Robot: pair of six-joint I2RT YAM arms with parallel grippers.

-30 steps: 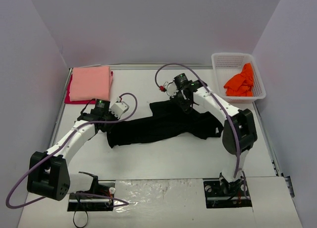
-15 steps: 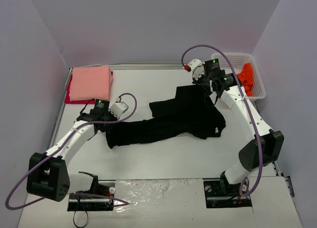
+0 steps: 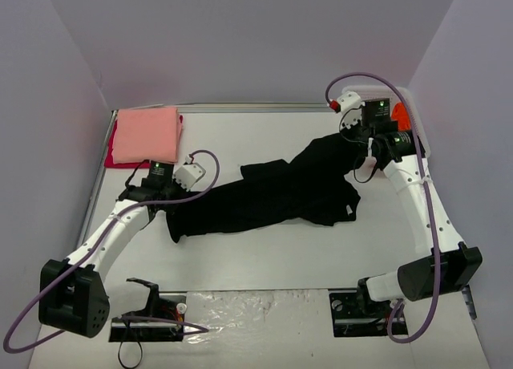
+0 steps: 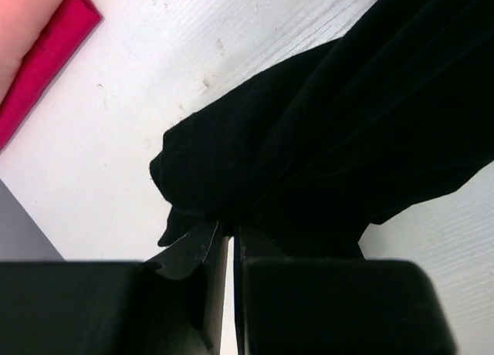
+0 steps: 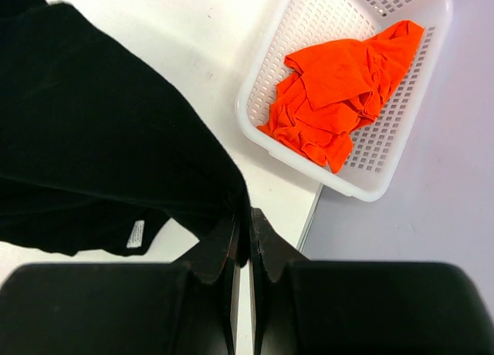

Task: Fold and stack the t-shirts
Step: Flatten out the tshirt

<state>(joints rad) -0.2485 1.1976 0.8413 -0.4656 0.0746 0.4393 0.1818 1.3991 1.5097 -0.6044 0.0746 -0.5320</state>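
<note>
Pinching black t-shirt [image 3: 272, 194] at both ends; left gripper [image 4: 230, 233] clamped on bunched edge, right gripper [image 5: 242, 230] on raised edge; cloth spans between them; soft, light, limp, will sag; grab corners.

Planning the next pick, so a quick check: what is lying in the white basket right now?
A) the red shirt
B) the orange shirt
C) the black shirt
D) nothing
B: the right wrist view shows the orange t-shirt crumpled inside the white mesh basket, while the black t-shirt is pinched by the right gripper outside it.
</note>
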